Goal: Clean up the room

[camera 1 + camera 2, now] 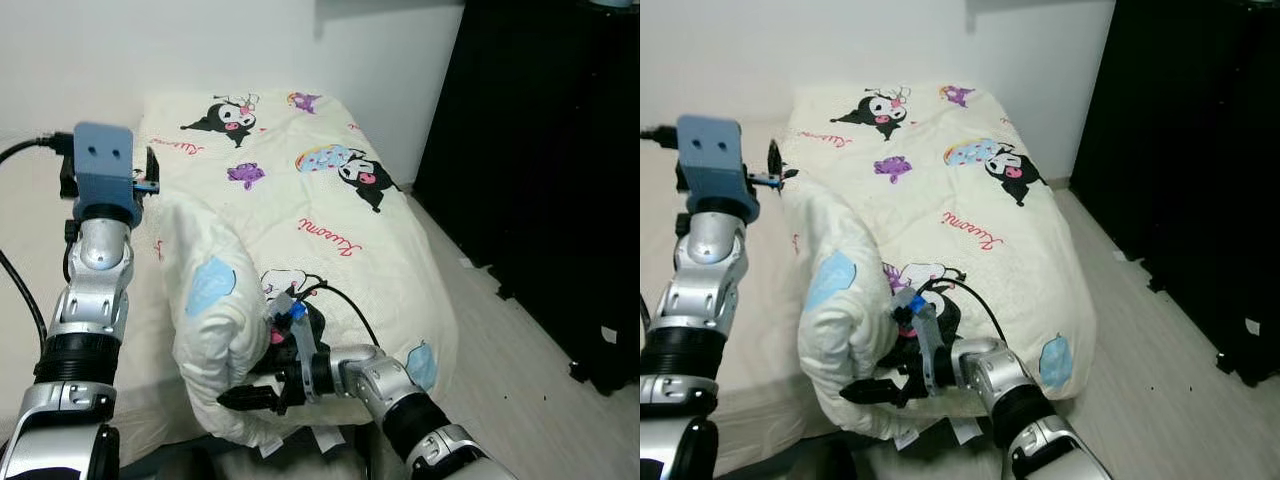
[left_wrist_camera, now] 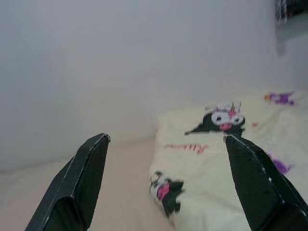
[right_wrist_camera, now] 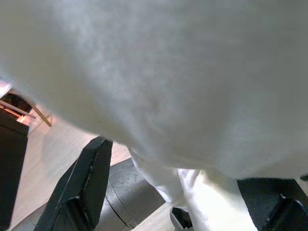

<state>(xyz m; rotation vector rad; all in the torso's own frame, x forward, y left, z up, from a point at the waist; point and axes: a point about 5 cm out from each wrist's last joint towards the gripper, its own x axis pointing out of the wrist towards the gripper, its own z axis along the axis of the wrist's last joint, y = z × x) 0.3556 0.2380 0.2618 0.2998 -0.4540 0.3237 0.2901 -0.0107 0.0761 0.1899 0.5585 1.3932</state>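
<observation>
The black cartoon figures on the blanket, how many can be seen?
4: one near the wall end of the blanket, one at its right side, one at its left edge, one partly hidden behind the right gripper. Folds may hide more.

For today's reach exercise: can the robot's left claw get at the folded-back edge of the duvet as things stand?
Probably yes. The left claw hovers open beside the duvet's folded-back edge, with nothing between them; the right claw is at the duvet's near corner.

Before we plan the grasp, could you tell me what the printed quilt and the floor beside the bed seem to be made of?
The quilt looks like soft, matte padded fabric: it puffs and creases where it is folded. The floor looks like pale wood-look planks or laminate, smooth with a faint sheen.
</observation>
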